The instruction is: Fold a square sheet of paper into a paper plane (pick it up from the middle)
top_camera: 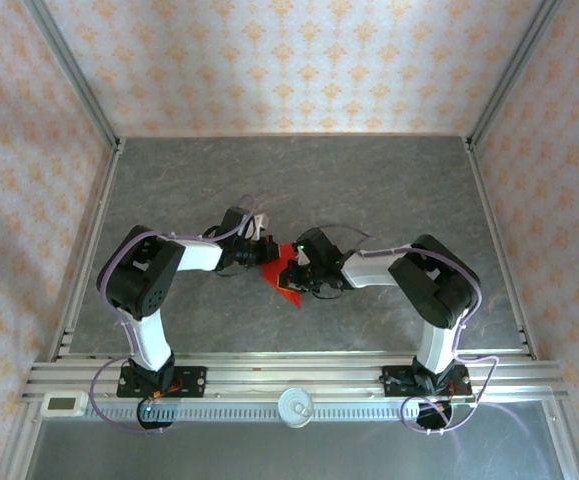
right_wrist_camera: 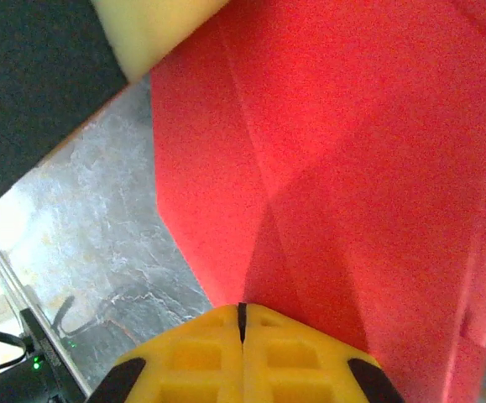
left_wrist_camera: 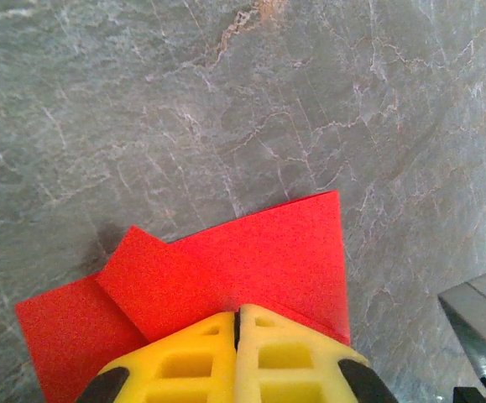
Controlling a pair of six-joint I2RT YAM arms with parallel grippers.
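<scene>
The square sheet of paper (top_camera: 285, 281) is bright red and partly folded, with creased flaps, and it sits at the middle of the grey table between both arms. In the left wrist view the red paper (left_wrist_camera: 251, 260) shows a folded corner flap at the left. My left gripper (left_wrist_camera: 238, 313) has its yellow fingers pressed together on the paper's near edge. In the right wrist view a crease of the paper (right_wrist_camera: 326, 151) runs straight into my right gripper (right_wrist_camera: 243, 307), which is shut on it. The left gripper's pale finger (right_wrist_camera: 154, 29) touches the sheet's near edge. From above, the left gripper (top_camera: 266, 256) and right gripper (top_camera: 297, 270) meet over the paper.
The grey marbled table (top_camera: 289, 180) is bounded by aluminium frame posts and patterned walls. A rail (top_camera: 289, 378) runs along the near edge, with a white round knob (top_camera: 296, 406) and a small white device (top_camera: 63, 403) on it. A grey metal part (left_wrist_camera: 478, 323) stands right of the paper.
</scene>
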